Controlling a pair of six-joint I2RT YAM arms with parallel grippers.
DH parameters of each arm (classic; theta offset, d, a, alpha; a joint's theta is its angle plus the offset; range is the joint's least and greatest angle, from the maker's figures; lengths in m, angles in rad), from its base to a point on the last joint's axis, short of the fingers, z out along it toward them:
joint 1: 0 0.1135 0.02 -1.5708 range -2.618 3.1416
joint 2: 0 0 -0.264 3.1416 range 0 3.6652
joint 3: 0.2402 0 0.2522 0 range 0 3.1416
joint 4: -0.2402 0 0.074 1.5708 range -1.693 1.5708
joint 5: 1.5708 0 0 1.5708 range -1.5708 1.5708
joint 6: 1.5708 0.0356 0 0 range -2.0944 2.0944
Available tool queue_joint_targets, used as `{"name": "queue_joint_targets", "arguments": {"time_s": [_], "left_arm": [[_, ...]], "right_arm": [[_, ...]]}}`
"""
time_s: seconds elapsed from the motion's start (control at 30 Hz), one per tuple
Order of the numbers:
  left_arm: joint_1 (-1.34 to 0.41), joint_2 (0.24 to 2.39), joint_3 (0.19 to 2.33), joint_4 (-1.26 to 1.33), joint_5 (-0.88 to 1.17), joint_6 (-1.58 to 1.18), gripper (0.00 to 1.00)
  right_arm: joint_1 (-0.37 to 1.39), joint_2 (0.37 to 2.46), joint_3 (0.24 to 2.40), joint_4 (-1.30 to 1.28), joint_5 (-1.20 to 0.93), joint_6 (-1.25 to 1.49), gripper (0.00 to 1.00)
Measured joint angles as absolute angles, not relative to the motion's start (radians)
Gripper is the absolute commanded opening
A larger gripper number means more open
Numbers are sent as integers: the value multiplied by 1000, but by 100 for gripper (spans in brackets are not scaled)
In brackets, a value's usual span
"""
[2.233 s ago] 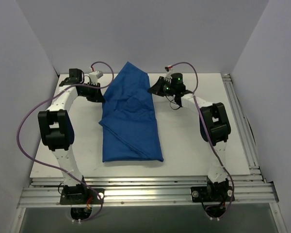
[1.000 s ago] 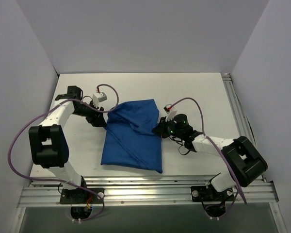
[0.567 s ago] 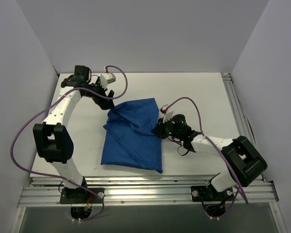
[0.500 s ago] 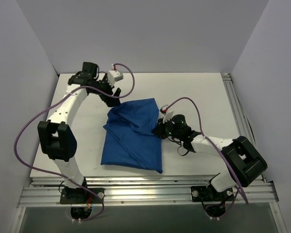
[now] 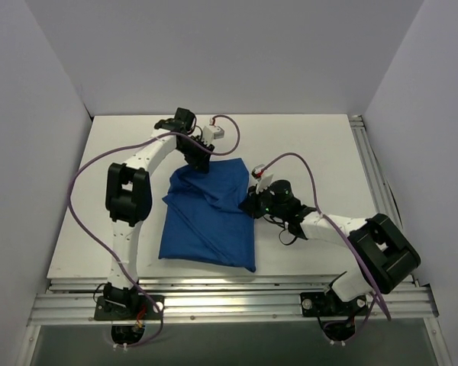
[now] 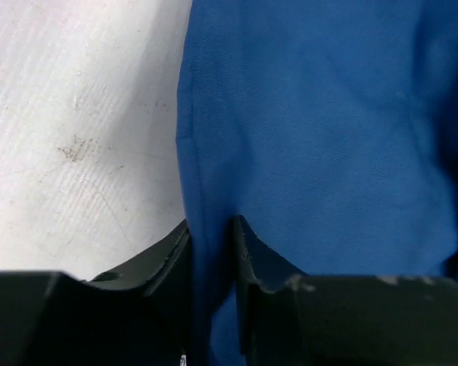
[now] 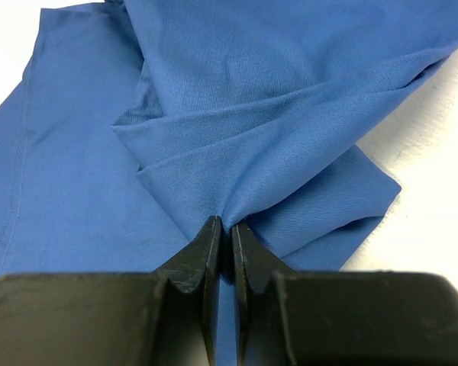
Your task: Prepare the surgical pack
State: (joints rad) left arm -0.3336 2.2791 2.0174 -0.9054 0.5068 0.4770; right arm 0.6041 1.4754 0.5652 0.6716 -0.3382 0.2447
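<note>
Surgical pack (image 5: 206, 221), a folded blue parcel, lies on the white table (image 5: 313, 145) slightly toward 9 o'clock of its centre in the overhead view, with its long side running from 12 to 6 o'clock. Its upper part is rumpled into slanting folds and its lower part lies flat.

At the parcel's 12 o'clock edge, the left gripper (image 5: 204, 164) comes down on the fabric. The left wrist camera shows its two dark fingers (image 6: 168, 255) closed on either side of a raised fold of blue cloth (image 6: 328, 137). The fold fills the narrow gap between them, and bare tabletop shows toward 9 o'clock.

At the parcel's 3 o'clock edge, the right gripper (image 5: 248, 204) is low against the cloth, with green lights glowing on the wrist behind it. In the right wrist view its fingers are pressed together on a gathered pleat, and several creases fan out from the fingertips toward 12 and 2 o'clock. A folded corner of the cloth rests on the table at 3 o'clock of that pinch.

A purple cable (image 5: 71, 206) loops beside the left arm, and another arches over the right arm.
</note>
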Motion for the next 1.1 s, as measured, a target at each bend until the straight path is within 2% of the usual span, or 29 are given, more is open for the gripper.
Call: {"name": "queue_joint_targets", "arguments": {"time_s": [0.17,0.27,0.3,0.4,0.67,0.8,0.93,1.1], "left_arm": [[-338,2149,1877,-822,536,453,17],[-339,2036,1779,-773,553,438,17],[-338,2002,1760,-764,561,433,17],[-334,1893,1697,-728,593,422,14],[-326,1661,1428,-676,641,434,9],[-326,1610,1353,-677,660,466,7],[-326,1564,1325,-708,685,520,13],[-325,1511,1289,-726,710,567,13]], "right_arm": [[605,1473,565,668,-329,247,0],[605,1464,566,655,-316,253,18],[605,1460,566,648,-311,254,33],[605,1439,566,616,-297,266,56],[549,1313,573,462,-325,260,85],[453,1171,584,383,-407,259,90],[425,1082,664,307,-419,257,92],[426,1155,780,316,-467,250,91]]}}
